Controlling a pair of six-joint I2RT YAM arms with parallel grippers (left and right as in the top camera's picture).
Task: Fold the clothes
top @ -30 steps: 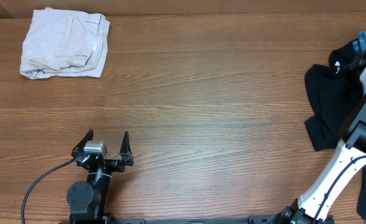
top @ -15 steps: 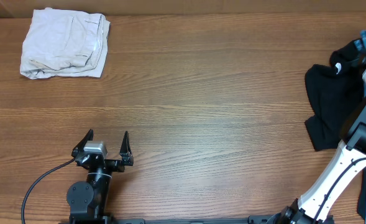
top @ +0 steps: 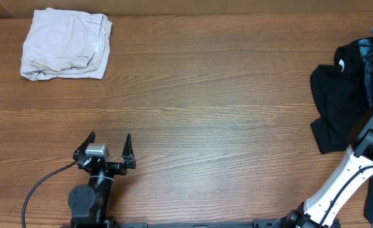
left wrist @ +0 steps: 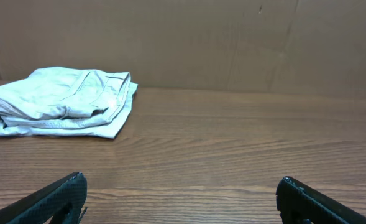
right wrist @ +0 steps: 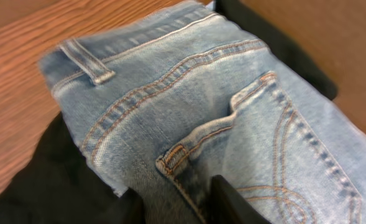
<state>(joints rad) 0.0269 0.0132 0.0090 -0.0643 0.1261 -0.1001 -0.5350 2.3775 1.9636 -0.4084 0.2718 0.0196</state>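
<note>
At the upper left of the overhead view the folded off-white garment point(top: 66, 44) lies where it lay a second ago. The left gripper point(top: 110, 136), at the lower left, has not moved either: its jaws stand fully apart with nothing between them. The change is at the right edge. The white link of the right arm point(top: 341, 183) that crossed the black garment point(top: 338, 104) a second ago has slid to the right. That uncovers more black cloth and a strip of the jeans point(top: 367, 48) at the upper right. The white tag point(top: 342, 64) has stayed put.

In the left wrist view the off-white garment point(left wrist: 58, 102) sits at the left on the wooden table point(left wrist: 232, 149), well apart from the spread fingers. A cardboard wall point(left wrist: 232, 43) stands behind it. A black cable point(top: 37, 190) curls from the left arm's base. The middle of the table point(top: 224, 95) separates the two piles.

In the right wrist view the jeans point(right wrist: 189, 93) fill the frame, with a belt loop point(right wrist: 86, 62) at the upper left and a stitched back pocket point(right wrist: 276, 143) to the right. They lie on the black garment point(right wrist: 46, 180), which shows at the lower left and top right. One dark finger of the right gripper point(right wrist: 231, 200) rises at the bottom edge, up against the denim. The other finger is out of frame, so I cannot tell whether it grips the cloth.
</note>
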